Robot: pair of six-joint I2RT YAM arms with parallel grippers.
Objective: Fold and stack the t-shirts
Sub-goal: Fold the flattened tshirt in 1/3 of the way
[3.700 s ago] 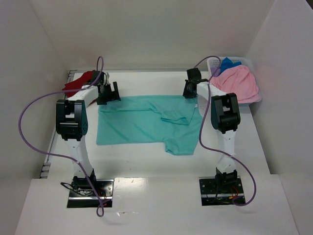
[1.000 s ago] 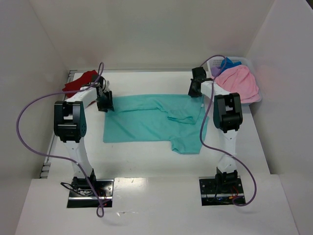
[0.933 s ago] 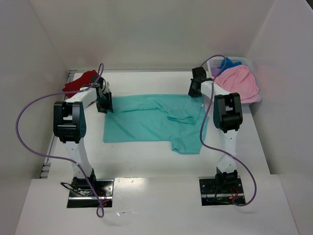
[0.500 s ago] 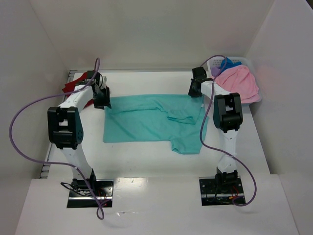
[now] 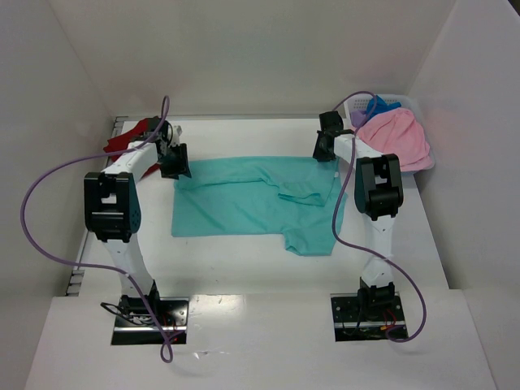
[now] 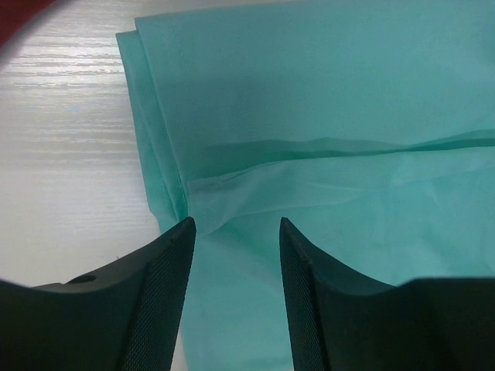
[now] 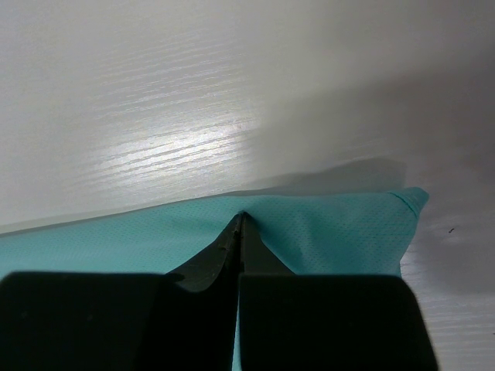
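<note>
Teal t-shirt [image 5: 258, 203]: laid flat in the middle of the table, its long side running left to right. One sleeve is turned over onto the body toward the far right, and the other sleeve projects toward the near edge at the right.
Teal t-shirt, left wrist view [image 6: 332, 116]: a doubled edge is seen at its far-left corner, with a shallow crease running across the cloth.
Left gripper [image 5: 175, 160]: placed above the far-left corner of the teal t-shirt. In its own view [image 6: 236, 224] the jaws are parted and the cloth lies flat in the gap, so nothing is grasped.
Right gripper [image 5: 325, 146]: set at the far-right edge of the teal t-shirt. In its own view [image 7: 240, 220] the fingers are pressed together, and a small peak of the teal cloth is pinched at their tips.
Dark red t-shirt [image 5: 130, 138]: bunched at the far-left corner of the table, just beyond the left gripper.
Pink t-shirt [image 5: 398, 138]: heaped in the basket and spilling over its near rim.
Blue t-shirt [image 5: 379, 106]: partly seen behind the pink t-shirt, in the same basket.
Basket [image 5: 416, 104]: white, placed at the far-right corner.
Table [image 5: 244, 268]: white, with a faint wood grain.
Cables [image 5: 36, 187]: purple, one looped from each arm.
</note>
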